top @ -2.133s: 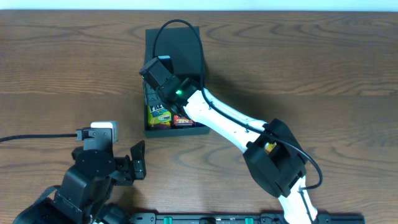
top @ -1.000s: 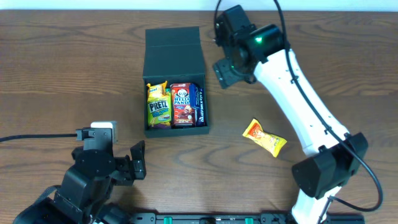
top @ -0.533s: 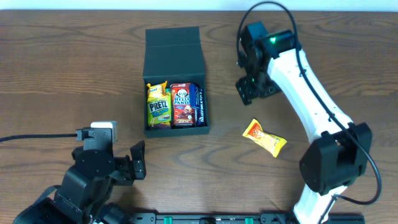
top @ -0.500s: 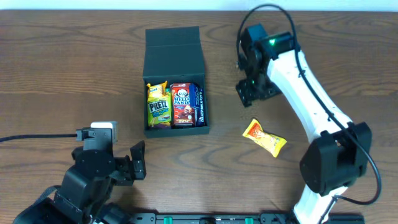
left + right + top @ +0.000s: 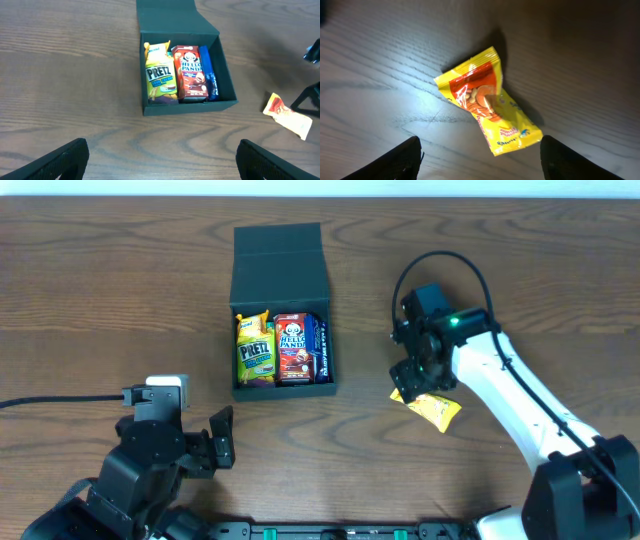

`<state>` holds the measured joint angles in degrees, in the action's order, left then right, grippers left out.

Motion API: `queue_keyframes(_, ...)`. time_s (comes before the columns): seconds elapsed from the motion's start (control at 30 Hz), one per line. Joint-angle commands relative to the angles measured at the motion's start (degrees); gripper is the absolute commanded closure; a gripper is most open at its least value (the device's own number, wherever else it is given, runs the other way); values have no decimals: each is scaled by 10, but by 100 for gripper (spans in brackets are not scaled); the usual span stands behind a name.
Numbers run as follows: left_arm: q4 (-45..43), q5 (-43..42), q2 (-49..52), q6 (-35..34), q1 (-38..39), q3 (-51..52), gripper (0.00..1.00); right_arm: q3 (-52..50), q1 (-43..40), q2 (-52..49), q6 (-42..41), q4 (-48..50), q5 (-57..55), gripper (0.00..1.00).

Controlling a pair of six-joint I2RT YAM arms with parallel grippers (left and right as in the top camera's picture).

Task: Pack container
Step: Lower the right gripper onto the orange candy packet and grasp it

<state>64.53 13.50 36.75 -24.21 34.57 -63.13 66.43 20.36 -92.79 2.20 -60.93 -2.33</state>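
Right pincer [image 5: 480,157] (jaws apart) over yellow packet [image 5: 487,107]; container [image 5: 280,265] open.

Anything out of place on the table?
One yellow-orange snack packet lies askew on the wooden table, outside the dark teal cardboard box, to its right. The open right gripper hangs over it. Inside, three snacks sit tidy.

— How is the right arm [image 5: 505,385] made?
— White shells, black joints; a green light [image 5: 452,321] and looped black cable [image 5: 437,253] are seen.
— The left arm [image 5: 140,465]?
— Black, left gripper [image 5: 162,150] included; capped by a white block [image 5: 167,383].
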Motion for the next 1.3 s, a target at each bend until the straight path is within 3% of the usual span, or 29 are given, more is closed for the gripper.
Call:
queue_keyframes(0.0,2,0,-1,-7,0,-3,5,-26,-2,2,20,16,9,26)
queue_keyframes(0.67,2,0,-1,-6,0,-3,5,-168,-1,2,20,181,-24,28)
queue_keyframes(0.77,2,0,-1,-7,0,-3,5,-168,-1,2,20,188,-24,34)
queue_keyframes(1.07,2,0,-1,-7,0,-3,5,-168,-1,2,19,202,-24,72)
queue_keyframes(1.27,2,0,-1,-7,0,-3,5,-168,-1,2,-8,214,-23,83)
